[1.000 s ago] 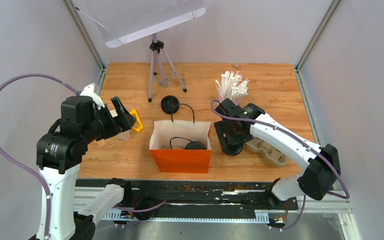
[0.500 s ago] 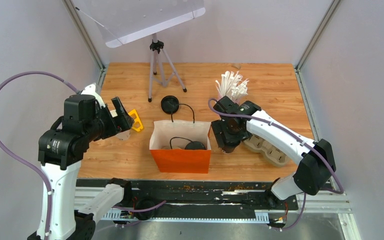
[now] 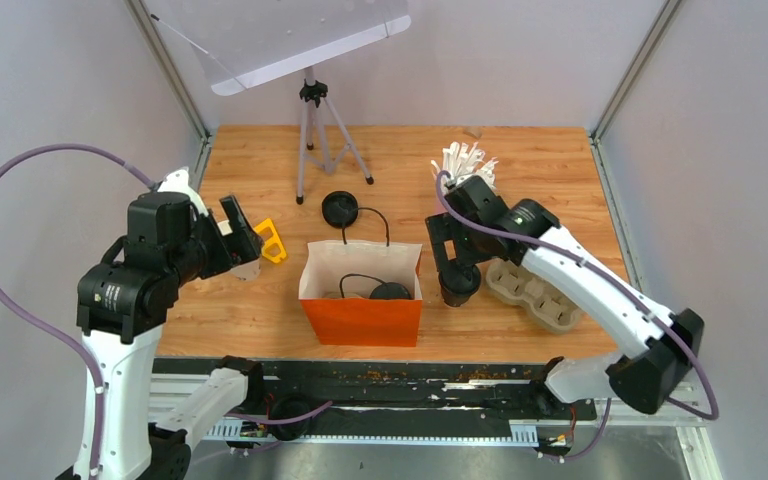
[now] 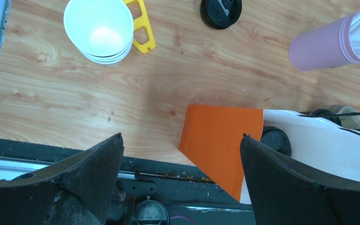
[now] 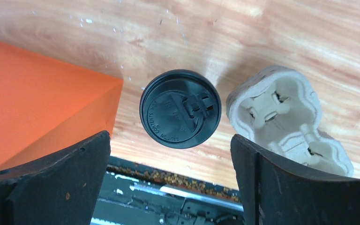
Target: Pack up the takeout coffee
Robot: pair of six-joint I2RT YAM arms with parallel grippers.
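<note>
Lidded cup (image 5: pixel 180 108) beneath spread right end effector (image 5: pixel 169 136).

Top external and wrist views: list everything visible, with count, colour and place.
lidded cup: one, black lid, between bag and tray
lid in the bag: one, black, inside bag
paper bag: one, orange, near centre
open cups: nested stack, white, left
loose lid: at least one, black, behind bag
yellow holder: one, beside the stack
straw cup: one, pink, far right
pulp tray: one, brown, near right
tripod: one, grey, far centre
left gripper: open, above table, left of bag
right gripper: open, above lidded cup, not touching
</note>
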